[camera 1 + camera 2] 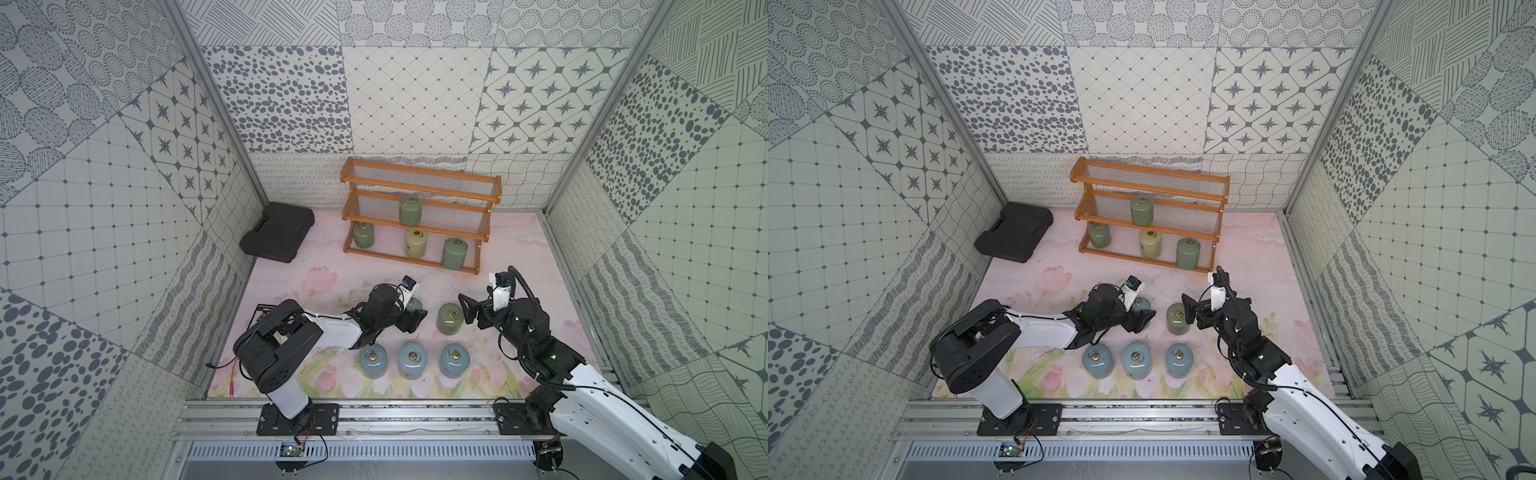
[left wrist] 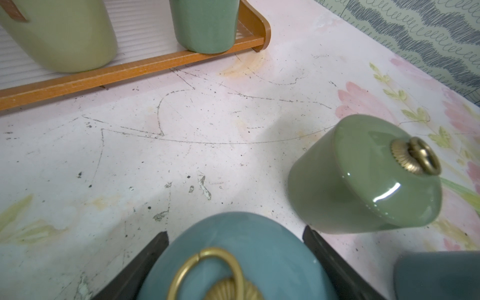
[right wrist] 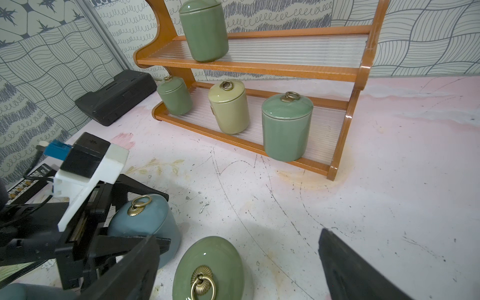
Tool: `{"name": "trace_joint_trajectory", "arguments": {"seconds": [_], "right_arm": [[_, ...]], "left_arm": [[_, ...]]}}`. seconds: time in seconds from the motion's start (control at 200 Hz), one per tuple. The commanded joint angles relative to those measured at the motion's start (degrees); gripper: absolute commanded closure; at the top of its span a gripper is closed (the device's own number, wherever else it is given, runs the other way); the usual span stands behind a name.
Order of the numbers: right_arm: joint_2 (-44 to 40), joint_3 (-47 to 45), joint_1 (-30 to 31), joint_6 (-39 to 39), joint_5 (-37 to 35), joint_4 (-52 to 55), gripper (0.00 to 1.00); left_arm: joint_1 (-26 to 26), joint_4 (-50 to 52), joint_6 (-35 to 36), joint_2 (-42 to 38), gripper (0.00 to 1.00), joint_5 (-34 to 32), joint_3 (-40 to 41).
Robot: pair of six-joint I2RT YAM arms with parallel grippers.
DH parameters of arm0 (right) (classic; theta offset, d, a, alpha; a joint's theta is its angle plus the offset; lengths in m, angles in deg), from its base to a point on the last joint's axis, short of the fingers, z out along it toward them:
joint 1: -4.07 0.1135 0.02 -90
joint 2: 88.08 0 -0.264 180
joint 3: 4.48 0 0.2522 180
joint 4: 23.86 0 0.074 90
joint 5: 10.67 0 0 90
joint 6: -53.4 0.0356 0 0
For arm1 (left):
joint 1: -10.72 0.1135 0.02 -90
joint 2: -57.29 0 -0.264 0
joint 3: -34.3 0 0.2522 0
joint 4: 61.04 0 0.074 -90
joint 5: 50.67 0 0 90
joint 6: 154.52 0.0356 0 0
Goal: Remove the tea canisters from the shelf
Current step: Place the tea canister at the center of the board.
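The wooden shelf (image 1: 478,241) stands at the back. A sage green canister (image 1: 410,210) is on its middle tier. A green canister (image 1: 363,234), a cream one (image 1: 415,243) and another green one (image 1: 454,252) are on the bottom tier. My left gripper (image 1: 415,309) (image 2: 235,233) is open around a pale blue canister (image 2: 246,231) standing on the table. A sage green canister (image 1: 451,318) (image 3: 210,259) stands beside it, low between the wide-open fingers of my right gripper (image 1: 467,311) (image 3: 239,236), untouched. Three more blue canisters (image 1: 413,360) stand in a row nearer the front.
A black plastic case (image 1: 277,237) lies at the back left, next to the wall. A dark-edged card (image 1: 264,318) lies under the left arm, and a red cable (image 1: 232,374) runs along the table's left front. Patterned walls close in three sides.
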Motion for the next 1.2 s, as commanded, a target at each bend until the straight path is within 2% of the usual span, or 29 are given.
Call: {"name": "trace_joint_trajectory", "arguments": {"seconds": [0.0, 0.78, 1.191], "right_arm": [[-0.87, 0.77, -0.15, -0.44, -0.7, -1.56, 0.01], [-1.13, 0.2, -0.15, -0.33, -1.05, -2.41, 0.01], [-1.7, 0.31, -0.19, -0.87, -1.03, -2.24, 0.01]], "left_arm": [[-0.6, -2.3, -0.84, -0.76, 0.17, 1.22, 0.4], [-1.43, 1.02, -1.97, -3.67, 0.09, -0.43, 0.48], [-1.55, 5.87, -1.47, -8.61, 0.04, -2.33, -0.8]]}}
